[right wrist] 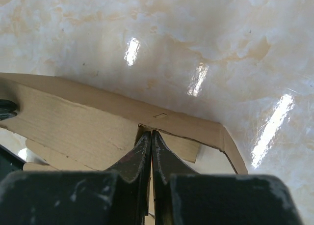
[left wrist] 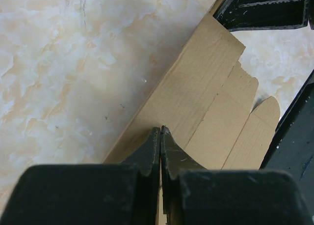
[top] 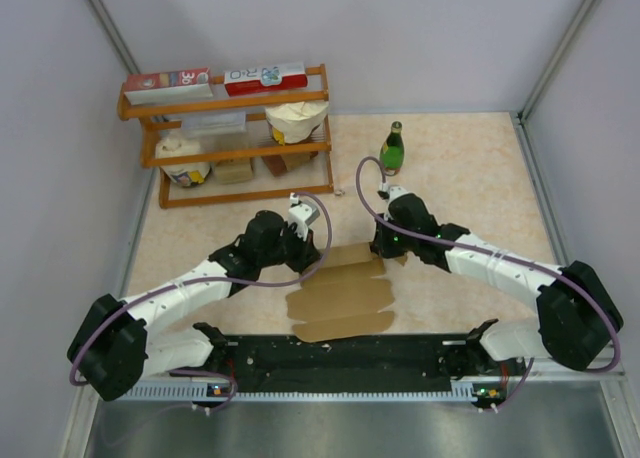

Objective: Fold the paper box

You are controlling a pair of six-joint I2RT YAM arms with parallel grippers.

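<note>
Flat brown corrugated paper box (top: 345, 293) w/ notched flaps, glossy marbled table (top: 470, 168); left claw (left wrist: 160, 129) & right claw (right wrist: 150, 132) clenched.

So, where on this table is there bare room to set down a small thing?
The widest bare patch is the far right of the table, between the bottle and the right wall, beyond the right arm. A smaller one lies between the shelf and the left arm. The middle is crowded: both arms meet at the paper box.

A flat paper box (top: 340, 298) lies on the pale worktop (top: 470, 168). Behind it stand a green bottle (top: 393, 148) and a wooden shelf (top: 240, 195).
</note>
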